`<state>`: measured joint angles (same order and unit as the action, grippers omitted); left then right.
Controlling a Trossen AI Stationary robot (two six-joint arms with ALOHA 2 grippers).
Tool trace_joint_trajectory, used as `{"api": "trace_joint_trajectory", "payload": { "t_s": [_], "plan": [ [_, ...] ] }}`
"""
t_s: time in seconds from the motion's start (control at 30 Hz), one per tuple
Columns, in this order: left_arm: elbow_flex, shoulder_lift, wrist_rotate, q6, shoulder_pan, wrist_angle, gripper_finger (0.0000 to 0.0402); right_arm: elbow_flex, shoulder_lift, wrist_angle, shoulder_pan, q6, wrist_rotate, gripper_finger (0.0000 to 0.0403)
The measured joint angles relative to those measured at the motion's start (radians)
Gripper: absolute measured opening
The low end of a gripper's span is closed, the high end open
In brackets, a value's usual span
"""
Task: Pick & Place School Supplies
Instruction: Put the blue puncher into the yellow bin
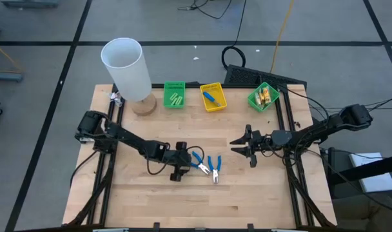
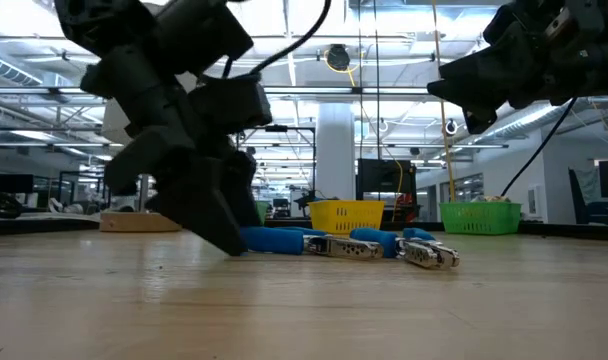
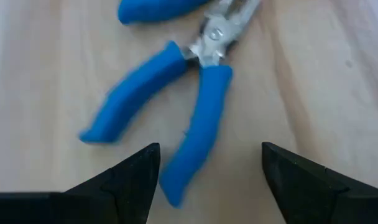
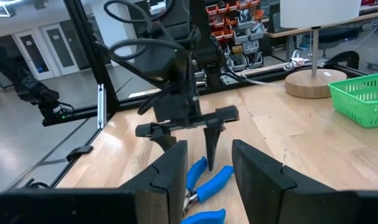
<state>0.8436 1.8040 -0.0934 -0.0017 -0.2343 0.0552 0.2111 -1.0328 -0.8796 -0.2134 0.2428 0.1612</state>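
— Looking for print: any writing on the nearest things?
— None readable. Two blue-handled pliers (image 1: 207, 165) lie mid-table on bare wood (image 1: 247, 200), well clear of every edge.
— Grippers?
— The left gripper (image 1: 181, 162) sits low at the pliers' nine o'clock, fingers (image 3: 130, 177) spread wide, empty. The right gripper (image 1: 242, 145) hovers at their two o'clock, parted, empty.
— Farther back?
— Green bin (image 1: 175, 95), yellow bin (image 1: 213, 97), another green bin (image 1: 263, 96), white cylinder (image 1: 126, 68) at eleven.
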Motion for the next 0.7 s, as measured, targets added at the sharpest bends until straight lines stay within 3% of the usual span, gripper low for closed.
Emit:
{"api": "trace_joint_trajectory", "payload": {
  "t_s": [0.4,0.7],
  "plan": [
    [0.001,0.035,0.044,-0.003,0.011,0.061,0.0276,0.000,0.000,0.001,0.000,-0.001,0.001,0.0116],
    [0.000,0.034,0.036,-0.031,0.016,0.079,0.0170,0.000,0.000,0.001,0.000,0.000,0.003,0.0116]
  ]
}}
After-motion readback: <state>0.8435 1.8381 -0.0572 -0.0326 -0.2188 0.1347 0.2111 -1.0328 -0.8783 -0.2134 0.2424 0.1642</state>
